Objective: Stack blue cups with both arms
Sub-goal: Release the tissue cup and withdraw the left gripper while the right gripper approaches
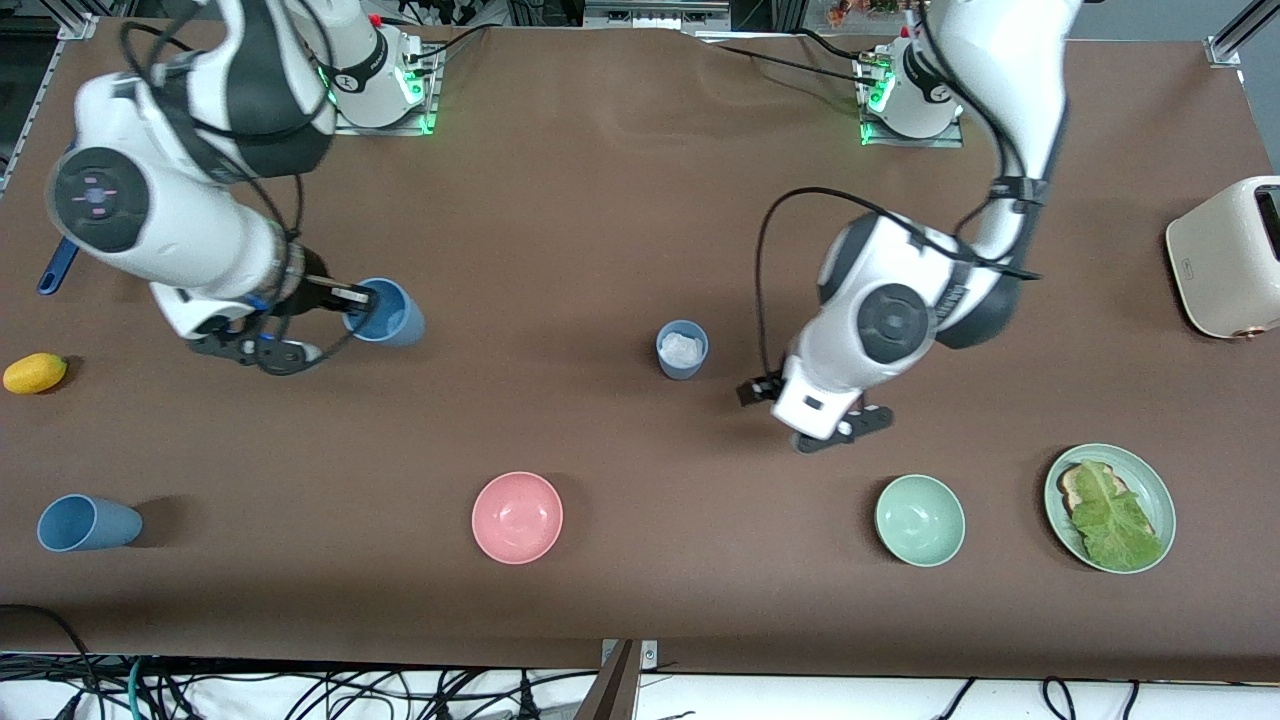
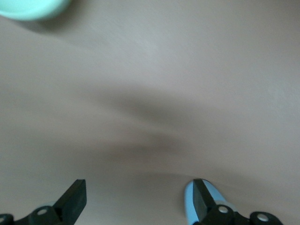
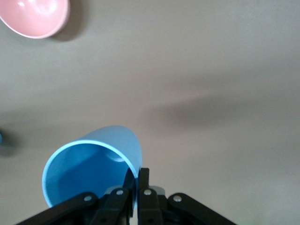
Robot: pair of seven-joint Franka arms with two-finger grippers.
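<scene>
blue plastic first: i count three blue cups. the right gripper (image 1: 352,296) has its fingers pinched on the rim of one blue cup (image 1: 388,312), one finger inside the wall and one outside, holding it tilted in the air over the right arm's end of the tabletop; the right wrist view shows that cup's hollow with nothing in it (image 3: 93,164). a second blue cup (image 1: 682,349) stands upright near the middle of the tabletop, with something pale and crumpled inside that i cannot identify. a third blue cup (image 1: 88,523) lies on its side near the corner of the tabletop closest to the front camera at the right arm's end.

the left gripper (image 1: 815,412) hangs spread wide over bare tabletop, just beside the upright cup and holding nothing; its fingers (image 2: 75,199) stand well apart in the left wrist view.

along the edge nearest the front camera sit a pink bowl (image 1: 517,517) and a pale green bowl (image 1: 920,520), both with nothing in them, and a green plate (image 1: 1150,478) carrying toast under a lettuce leaf. a yellow lemon-like fruit (image 1: 35,373) lies at the right arm's edge, a cream toaster (image 1: 1225,257) at the left arm's edge. a brown cloth (image 1: 600,180) covers the tabletop, and cables trail below it.
</scene>
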